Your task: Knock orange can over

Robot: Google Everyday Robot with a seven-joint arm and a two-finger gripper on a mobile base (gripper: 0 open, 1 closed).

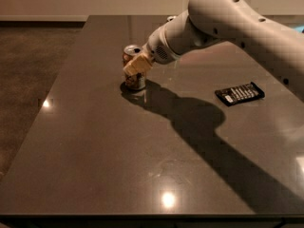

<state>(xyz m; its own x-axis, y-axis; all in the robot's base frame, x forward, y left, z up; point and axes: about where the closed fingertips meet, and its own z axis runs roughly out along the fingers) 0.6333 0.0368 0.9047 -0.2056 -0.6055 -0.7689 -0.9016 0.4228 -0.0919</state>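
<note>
The robot's gripper (137, 65) was at the orange can (133, 51) near the far left part of the dark surface (95, 151). Its pale fingers (134, 67) lay across the front of the can's middle, touching it or just short of it. They showed as one block, though they were partly open with a gap between them, and they were not clamped around the can. The can stood upright on the surface, its silver top rim showing above the fingers and its base below them. The white arm (228, 18) reached in from the can's upper right and cast a broad shadow (199, 122) that ran from the can's base toward the near right edge. A flat black-wrapped snack bar with pale printing lay on the surface well to the right of the can, apart from both the can and the gripper. A bright spot of reflected light (167, 199) sat on the surface well in front of the can. Brown floor (28, 80) showed beyond the surface's edge on the can's left.
</note>
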